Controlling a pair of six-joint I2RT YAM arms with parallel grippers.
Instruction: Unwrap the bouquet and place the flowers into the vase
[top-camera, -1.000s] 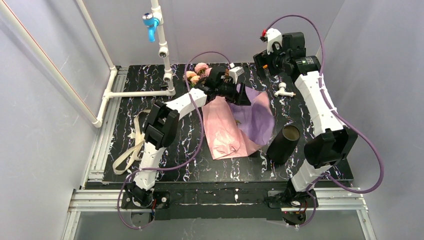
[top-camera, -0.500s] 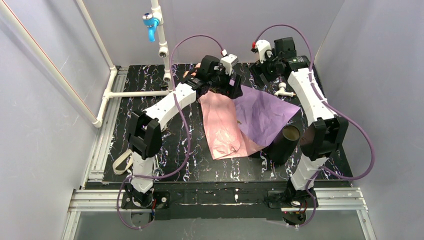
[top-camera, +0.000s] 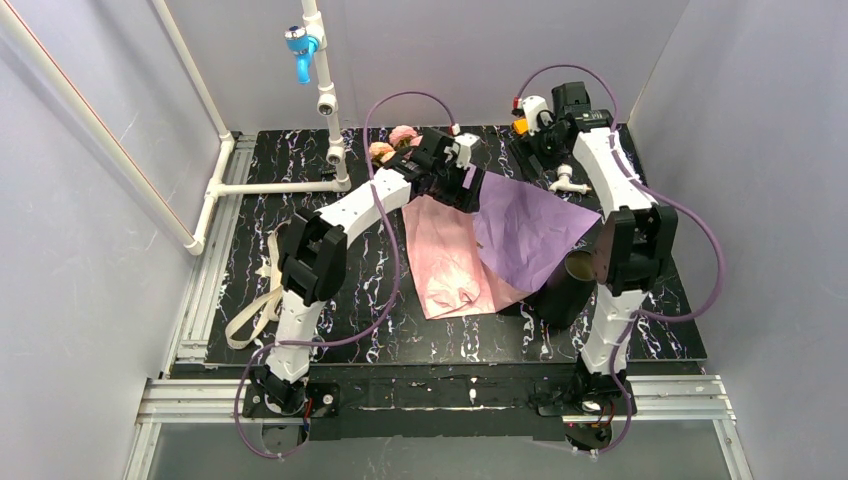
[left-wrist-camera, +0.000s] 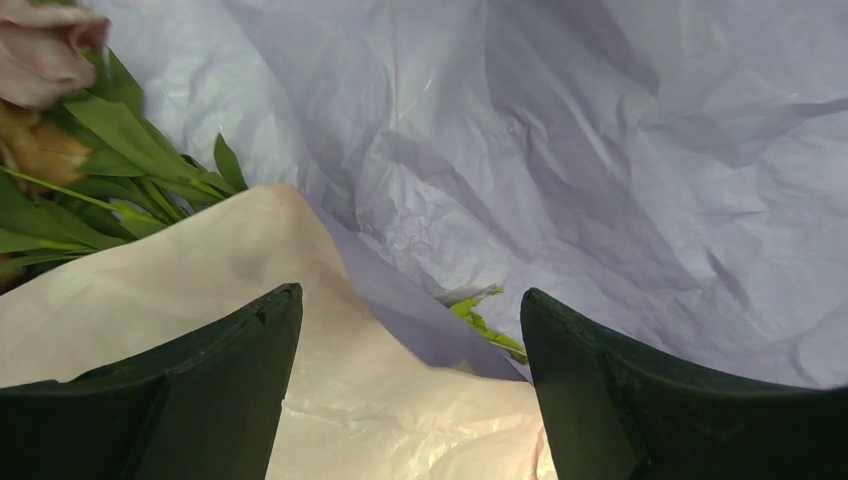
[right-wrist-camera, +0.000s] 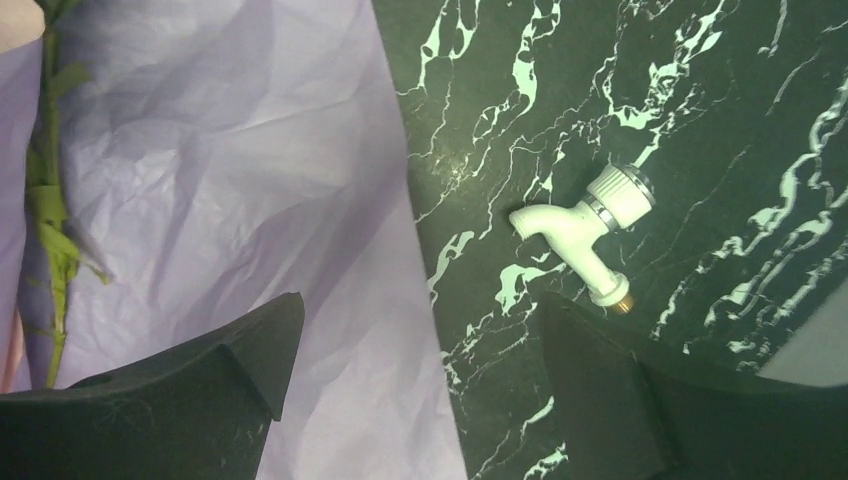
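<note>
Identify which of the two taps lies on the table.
The white tap, beside the lilac paper; the blue tap is fixed up on the white pipe.

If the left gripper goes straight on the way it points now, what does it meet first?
Probably the wrapping paper, at the edge where its pink flap meets the lilac side; depth is unclear.

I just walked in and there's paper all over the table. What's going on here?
Two robot arms are unwrapping a bouquet. The wrapping paper lies spread open on the table, with the flowers lying at its far end. The left claw hangs open over the paper beside them; the right claw is open above its edge. The black vase holds no flowers.
</note>
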